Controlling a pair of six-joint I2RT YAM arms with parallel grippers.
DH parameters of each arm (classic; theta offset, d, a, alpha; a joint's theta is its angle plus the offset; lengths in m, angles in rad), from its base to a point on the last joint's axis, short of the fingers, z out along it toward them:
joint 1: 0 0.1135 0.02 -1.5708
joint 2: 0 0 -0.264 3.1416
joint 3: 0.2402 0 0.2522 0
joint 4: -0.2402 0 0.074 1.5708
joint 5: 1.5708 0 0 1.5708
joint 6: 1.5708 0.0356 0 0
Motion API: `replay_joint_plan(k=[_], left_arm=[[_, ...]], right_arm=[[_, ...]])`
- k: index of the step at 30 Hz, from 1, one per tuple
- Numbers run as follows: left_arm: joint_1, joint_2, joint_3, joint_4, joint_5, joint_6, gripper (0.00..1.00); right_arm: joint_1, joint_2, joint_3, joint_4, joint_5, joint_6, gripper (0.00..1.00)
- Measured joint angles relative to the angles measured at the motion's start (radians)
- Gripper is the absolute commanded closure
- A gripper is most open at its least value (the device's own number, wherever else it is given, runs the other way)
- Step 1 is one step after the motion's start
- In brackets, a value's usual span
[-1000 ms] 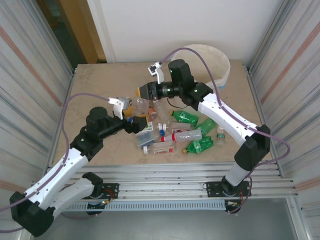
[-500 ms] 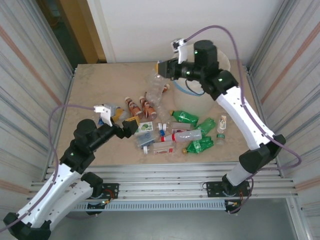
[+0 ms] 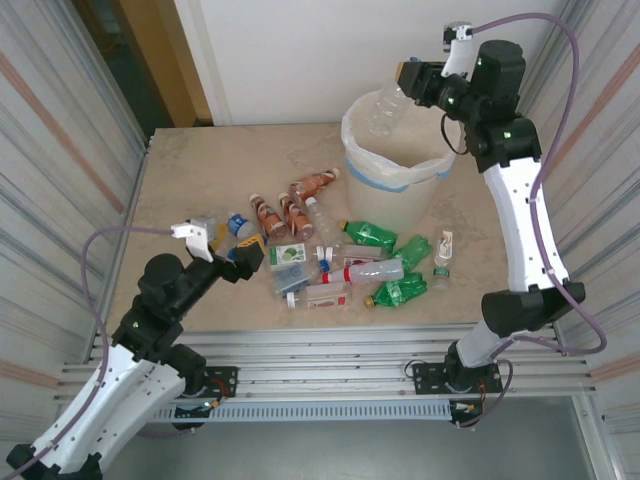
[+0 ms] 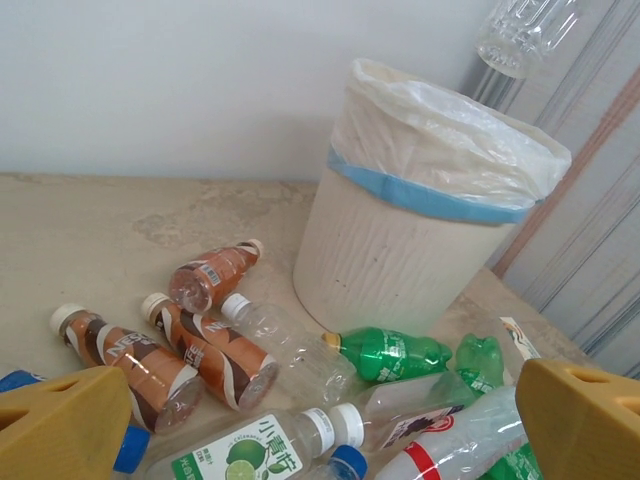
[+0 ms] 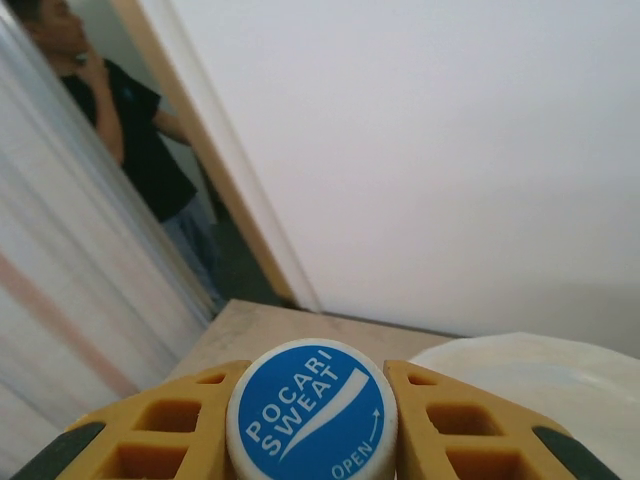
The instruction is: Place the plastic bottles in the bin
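blue pocari sweat cap (image 5: pixel 311 415) in right gripper (image 3: pixel 408 82)

A clear bottle (image 3: pixel 384 106) hangs tilted over the cream, blue-banded bin (image 3: pixel 396 205) upper right; other bottles (image 3: pixel 372 235) lie scattered mid-frame.

arms: white shells w/ black joints, left arm (image 3: pixel 125 375) and right arm (image 3: pixel 522 215) same deal | mauve cable (image 3: pixel 87 265) looping off each | fingers (image 5: pixel 215 410) mustard-yellow plastic, hollow grid cut-outs | black bases (image 3: pixel 455 380) at 6 o'clock
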Motion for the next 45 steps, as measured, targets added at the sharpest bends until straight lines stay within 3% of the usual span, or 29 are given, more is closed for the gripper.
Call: replay_joint_plan(k=[13,26,34,39,45], left_arm=[[0.0,-0.015,0.0,-0.048,-0.043,-0.003,0.01],[0.0,-0.02,0.0,-0.075,-0.078,-0.018,0.01],[0.0,-0.02,0.0,-0.108,-0.104,-0.019,0.01],[0.0,-0.022,0.0,-0.132,-0.126,-0.026,0.01],[0.0,-0.019,0.0,-0.161,-0.16,-0.047,0.01]], right_arm=[[-0.042,0.226,0.064,-0.17,0.058,-0.045,1.0],[-0.006,0.278,-0.026,-0.184,0.08,-0.052,0.93],[-0.002,0.31,-0.08,-0.188,0.1,-0.052,0.74],[-0.002,0.31,-0.082,-0.187,0.111,-0.052,0.53],[-0.002,0.309,-0.082,-0.188,0.122,-0.056,0.43]])
